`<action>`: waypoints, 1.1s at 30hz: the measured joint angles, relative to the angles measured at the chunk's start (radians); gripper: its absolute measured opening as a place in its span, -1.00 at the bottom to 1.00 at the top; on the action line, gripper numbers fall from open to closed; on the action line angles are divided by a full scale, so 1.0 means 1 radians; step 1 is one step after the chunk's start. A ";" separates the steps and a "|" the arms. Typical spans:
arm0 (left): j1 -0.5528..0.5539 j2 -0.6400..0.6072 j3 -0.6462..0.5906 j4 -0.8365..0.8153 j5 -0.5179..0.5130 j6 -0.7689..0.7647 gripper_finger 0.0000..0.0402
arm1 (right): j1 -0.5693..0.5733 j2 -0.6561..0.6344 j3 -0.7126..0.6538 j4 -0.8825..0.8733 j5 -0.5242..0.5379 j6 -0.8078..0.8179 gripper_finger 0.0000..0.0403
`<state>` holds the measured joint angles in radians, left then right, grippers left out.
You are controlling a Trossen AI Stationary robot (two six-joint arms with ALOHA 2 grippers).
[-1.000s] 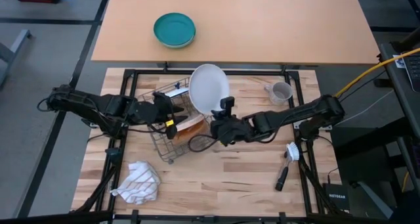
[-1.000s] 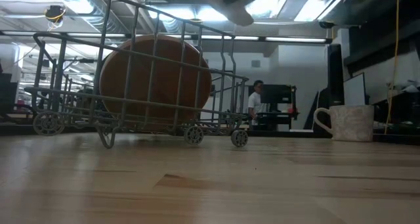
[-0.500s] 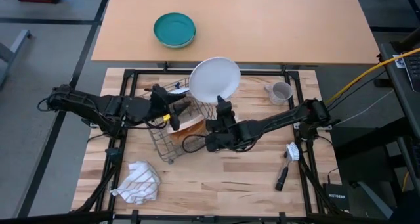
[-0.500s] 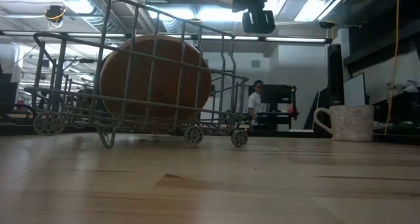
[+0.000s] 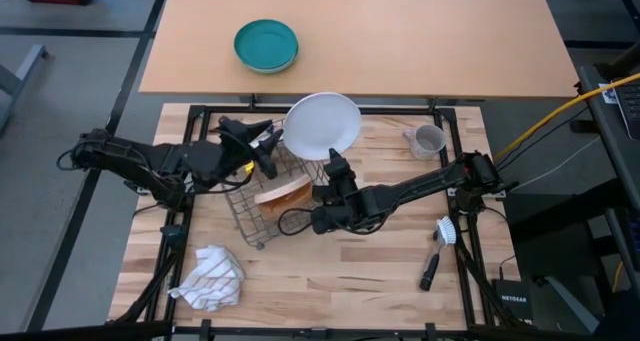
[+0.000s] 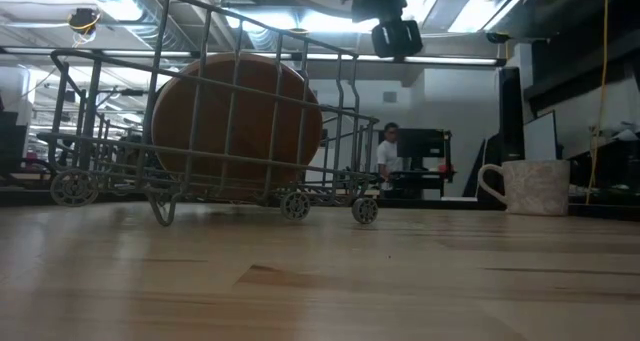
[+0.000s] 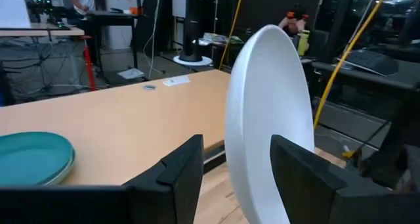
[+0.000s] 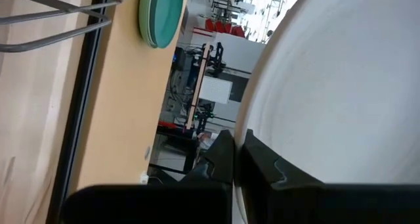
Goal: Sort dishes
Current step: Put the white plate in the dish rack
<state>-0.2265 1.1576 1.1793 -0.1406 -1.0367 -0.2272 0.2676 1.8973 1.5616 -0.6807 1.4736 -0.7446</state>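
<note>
My right gripper (image 5: 330, 162) is shut on the white plate (image 5: 322, 126), held high above the wire rack (image 5: 250, 209). The plate's face is turned mostly up. My left gripper (image 5: 262, 146) is open at the plate's left rim. In the left wrist view its two fingers (image 7: 180, 175) stand apart at the plate's edge (image 7: 266, 112). The peach-pink bowl (image 5: 283, 192) stands on its edge in the rack and also shows in the low view (image 6: 235, 121). The grey mug (image 5: 428, 141) stands on the table at the far right. No blue plate shows. My right gripper pinches the white plate's rim (image 8: 259, 142) between its two fingers, on the plate's near side. It comes in from the table's right side. The plate is lifted clear of the rack and the table. My left gripper's open fingers are at the plate's rim. I cannot tell whether a finger touches it.
A teal-green bowl (image 5: 266, 45) lies on the tan table beyond the work table. A white striped cloth (image 5: 212, 278) lies at the near left. A dish brush (image 5: 437, 251) lies at the near right. A person shows in the room behind (image 6: 388, 151).
My right gripper has turned almost in place and tipped the white plate from steeply tilted to more face-up. My left gripper has risen from the rack toward the far edge, up to the plate's left rim.
</note>
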 joint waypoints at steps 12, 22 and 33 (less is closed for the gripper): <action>0.070 0.064 0.000 -0.006 0.011 -0.010 -0.17 | 0.000 0.000 0.000 0.014 -0.035 -0.002 -0.95; 0.124 0.084 0.000 -0.004 0.013 -0.036 -0.17 | 0.000 0.000 0.000 0.033 -0.046 -0.025 -0.95; 0.135 0.084 0.000 -0.005 0.018 -0.045 -0.46 | 0.000 -0.001 0.000 0.033 -0.054 -0.027 -0.95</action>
<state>-0.0910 1.2415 1.1793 -0.1455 -1.0186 -0.2719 0.2672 1.8961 1.5620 -0.6476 1.4200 -0.7715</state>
